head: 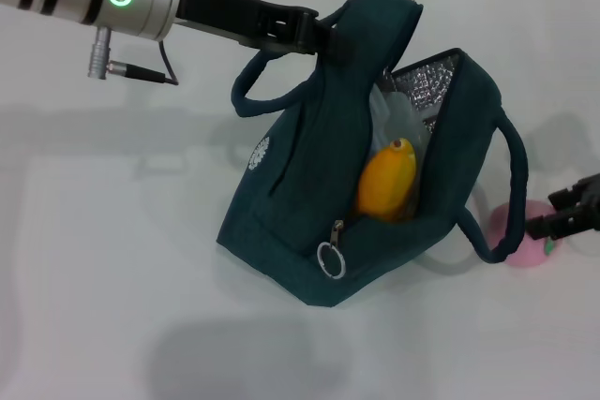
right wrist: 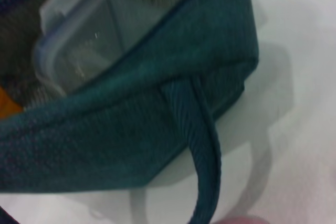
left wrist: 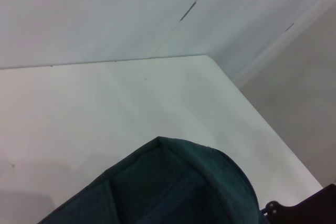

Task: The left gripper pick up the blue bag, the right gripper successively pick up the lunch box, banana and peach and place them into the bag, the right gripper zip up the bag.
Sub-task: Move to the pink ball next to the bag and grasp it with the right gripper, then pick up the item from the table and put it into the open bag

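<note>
The bag gapes open at centre frame, its mouth partly filled by a banana and a lunch box. A loop handle arches across the right-hand approach, between the opening and the peach. Bare table spreads lower left.

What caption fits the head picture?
Left gripper holds blue bag open; right gripper reaches peach.

Bright even overhead light, soft shadows; the right wrist view is blurred.
</note>
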### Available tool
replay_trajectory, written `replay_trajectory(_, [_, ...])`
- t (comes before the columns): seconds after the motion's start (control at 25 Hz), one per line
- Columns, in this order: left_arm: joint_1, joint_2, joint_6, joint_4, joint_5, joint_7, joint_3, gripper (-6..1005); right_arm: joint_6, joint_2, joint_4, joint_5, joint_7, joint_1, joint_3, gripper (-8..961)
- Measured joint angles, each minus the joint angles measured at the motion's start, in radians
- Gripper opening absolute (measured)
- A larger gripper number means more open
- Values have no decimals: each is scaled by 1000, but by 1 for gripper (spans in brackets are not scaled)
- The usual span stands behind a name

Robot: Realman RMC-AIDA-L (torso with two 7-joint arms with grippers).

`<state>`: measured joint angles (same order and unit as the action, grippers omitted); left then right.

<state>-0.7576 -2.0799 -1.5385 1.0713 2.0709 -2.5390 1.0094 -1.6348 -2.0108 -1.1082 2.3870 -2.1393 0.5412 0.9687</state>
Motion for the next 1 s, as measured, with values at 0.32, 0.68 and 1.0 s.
replay_trajectory(0.32, [4,1,0,-1,0,3,0,56,25,-2,41,29,-5,19,17,647])
replay_trajectory(0.68, [5,1,1,-1,0,3,0,56,31,10,41,22,-2,17,-13,350])
replay_trajectory(1.0, [4,1,0,4,0,3,0,56,-9,26,53,-116,87,-26,-318,188])
